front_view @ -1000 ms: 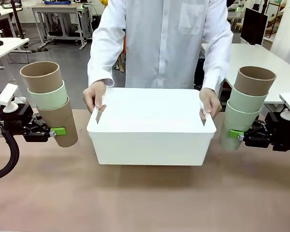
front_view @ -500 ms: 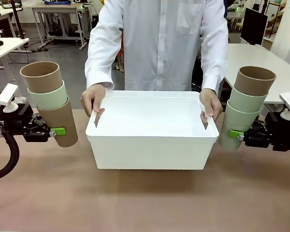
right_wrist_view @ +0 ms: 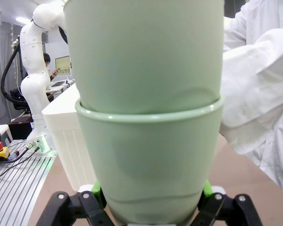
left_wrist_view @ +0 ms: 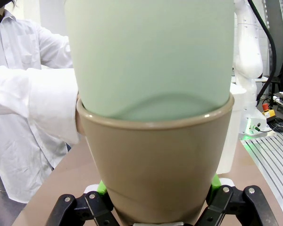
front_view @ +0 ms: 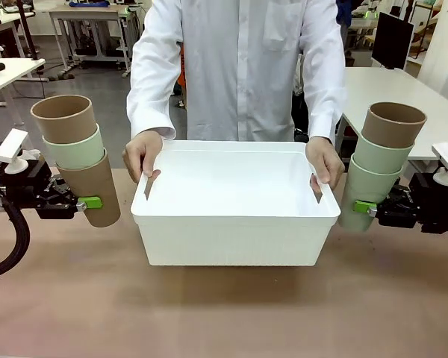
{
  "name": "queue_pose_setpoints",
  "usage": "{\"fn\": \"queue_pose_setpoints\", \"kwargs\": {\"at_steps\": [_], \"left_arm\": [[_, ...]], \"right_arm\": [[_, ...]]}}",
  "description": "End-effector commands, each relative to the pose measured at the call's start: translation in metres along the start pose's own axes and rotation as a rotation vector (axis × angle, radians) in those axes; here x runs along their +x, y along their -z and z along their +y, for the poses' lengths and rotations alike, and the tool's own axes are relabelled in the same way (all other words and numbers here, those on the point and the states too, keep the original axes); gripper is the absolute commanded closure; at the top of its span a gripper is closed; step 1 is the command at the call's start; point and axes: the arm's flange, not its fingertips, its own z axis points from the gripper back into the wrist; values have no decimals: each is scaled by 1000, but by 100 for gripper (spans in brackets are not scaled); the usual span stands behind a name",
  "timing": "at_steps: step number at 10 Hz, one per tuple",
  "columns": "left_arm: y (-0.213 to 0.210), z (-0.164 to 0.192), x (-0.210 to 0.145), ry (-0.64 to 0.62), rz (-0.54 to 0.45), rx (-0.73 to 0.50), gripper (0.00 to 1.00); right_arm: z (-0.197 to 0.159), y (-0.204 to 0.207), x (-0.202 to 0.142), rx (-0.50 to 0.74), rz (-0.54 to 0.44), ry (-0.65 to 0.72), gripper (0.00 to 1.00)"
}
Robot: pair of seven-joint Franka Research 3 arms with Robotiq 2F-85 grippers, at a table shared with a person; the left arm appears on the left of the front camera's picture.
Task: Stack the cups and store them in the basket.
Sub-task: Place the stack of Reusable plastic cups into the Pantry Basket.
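My left gripper [front_view: 89, 202] is shut on a stack of three cups [front_view: 78, 160], brown at the bottom, mint in the middle, brown on top, held above the table at the left. In the left wrist view the brown bottom cup [left_wrist_view: 155, 165] sits between the green pads with the mint cup [left_wrist_view: 151, 52] nested in it. At the right, my right gripper [front_view: 364, 206] is shut on another stack of cups [front_view: 377, 168], two mint ones under a brown one; its mint bottom cup [right_wrist_view: 151, 165] is gripped the same way. The white basket [front_view: 235, 231] is held between both stacks above the table.
A person in a white coat stands at the far side, with one hand [front_view: 142, 155] on the basket's left rim and the other hand [front_view: 326, 160] on its right rim. Bare brown table [front_view: 224, 313] lies in front of the basket.
The person has pulled the basket toward me and still holds it above the table. Both arms and their cup stacks have stayed still.
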Motion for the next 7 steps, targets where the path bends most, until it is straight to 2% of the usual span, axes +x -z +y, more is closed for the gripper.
{"fn": "queue_pose_setpoints", "kwargs": {"at_steps": [1, 7], "left_arm": [[2, 1, 4, 11, -14, 10, 15], [2, 1, 4, 11, -14, 10, 15]], "right_arm": [[0, 2, 4, -2, 2, -11, 15], [0, 2, 4, -2, 2, -11, 15]]}}
